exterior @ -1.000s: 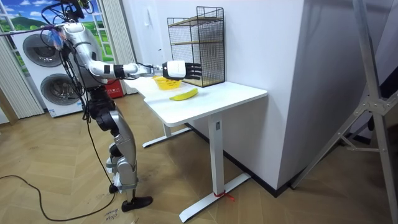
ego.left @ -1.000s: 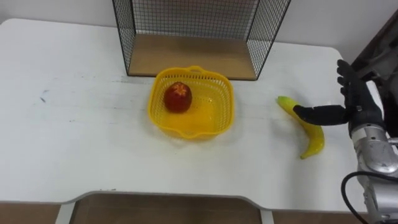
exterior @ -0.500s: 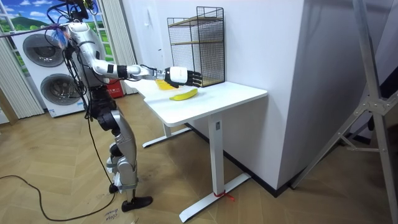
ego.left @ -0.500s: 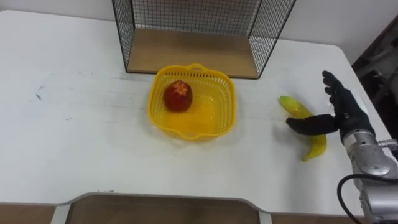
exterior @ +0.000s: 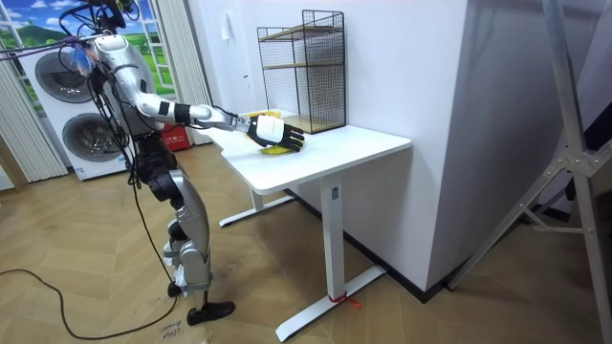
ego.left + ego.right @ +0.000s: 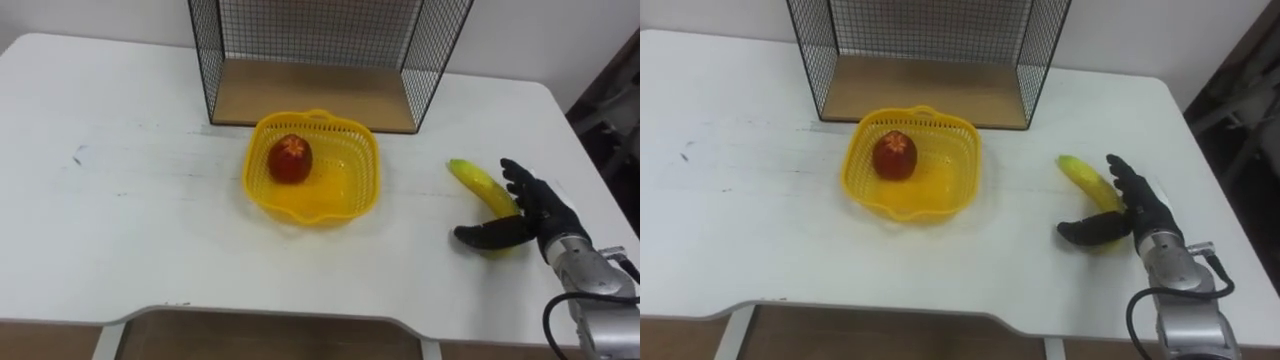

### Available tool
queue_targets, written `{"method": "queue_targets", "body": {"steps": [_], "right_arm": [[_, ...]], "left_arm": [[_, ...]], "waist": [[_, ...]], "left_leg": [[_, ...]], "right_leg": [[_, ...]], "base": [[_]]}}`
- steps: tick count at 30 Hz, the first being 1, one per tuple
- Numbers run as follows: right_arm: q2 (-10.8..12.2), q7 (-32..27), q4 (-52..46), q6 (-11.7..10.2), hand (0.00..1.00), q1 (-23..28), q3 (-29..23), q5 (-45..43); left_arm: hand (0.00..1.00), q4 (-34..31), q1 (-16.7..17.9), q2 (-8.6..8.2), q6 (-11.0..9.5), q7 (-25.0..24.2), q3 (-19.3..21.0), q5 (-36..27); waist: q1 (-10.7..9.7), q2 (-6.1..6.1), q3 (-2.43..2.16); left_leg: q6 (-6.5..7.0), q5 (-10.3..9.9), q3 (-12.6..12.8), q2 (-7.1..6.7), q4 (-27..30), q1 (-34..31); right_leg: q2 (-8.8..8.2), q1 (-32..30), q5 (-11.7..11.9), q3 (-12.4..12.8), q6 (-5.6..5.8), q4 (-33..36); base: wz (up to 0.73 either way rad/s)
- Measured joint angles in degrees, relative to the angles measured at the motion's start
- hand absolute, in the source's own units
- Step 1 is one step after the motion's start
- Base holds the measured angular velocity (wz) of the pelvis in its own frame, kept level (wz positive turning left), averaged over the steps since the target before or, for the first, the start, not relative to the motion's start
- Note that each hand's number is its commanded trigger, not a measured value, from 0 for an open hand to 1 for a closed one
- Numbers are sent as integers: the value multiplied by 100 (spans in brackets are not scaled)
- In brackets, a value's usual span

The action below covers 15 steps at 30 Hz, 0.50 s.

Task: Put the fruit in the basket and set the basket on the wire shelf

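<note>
R hand (image 6: 540, 215), near the white table's (image 6: 130, 220) right edge: it has dropped in the last sec from a raised, upright hover to table level, now over the near end of the yellow curved banana (image 6: 478, 182). Fingers (image 6: 518, 188) fairly straight and fanned across the fruit, thumb stuck out along its near side. It brackets the banana but isn't closed on it. Contact prob. made, though I can't tell if the palm presses down. Banana lies flat on the table, unmoved, well apart from the basket.

Meaning: reach done, grasp is the step in hand. Fingers need to curl before any lift.

Mid-table, toward the far edge: yellow plastic mesh basket (image 6: 365, 175), upright, round red apple (image 6: 290, 159) already inside at its left. So one fruit is in, one out.

Far edge: black wire shelf w/ a wooden base board (image 6: 310, 95), just behind the basket, board bare.

Table top is matt white with faint scuffs at left.

Room view: robot stands at the table's side on the room view's left, R arm stretched out over the top. Wood-pattern floor (image 5: 96, 287), washing machines (image 5: 57, 76) behind it.
</note>
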Motion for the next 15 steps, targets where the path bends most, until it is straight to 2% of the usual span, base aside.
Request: {"method": "queue_targets", "body": {"steps": [4,9,15], "right_arm": [[-54,110,224,-117,0,-57,4,-198],[-83,258,481,-170,0,-127,15,-388],[-84,263,670,-163,0,-201,17,-414]], "left_arm": [[0,13,-7,0,-2,0,-2,3],[0,18,0,13,5,0,-13,-8],[0,16,-3,19,85,0,-32,-8]], "waist": [[19,-27,3],[35,-156,8],[34,-164,0]], "left_leg": [[0,0,-50,-7,1,-14],[2,-1,-76,-20,1,-21],[3,-5,-116,-19,0,8]], "right_leg": [[-1,0,-3,-11,3,2],[0,8,-2,-21,4,-5],[1,64,-1,-64,6,-7]], "base": [[4],[0],[3]]}}
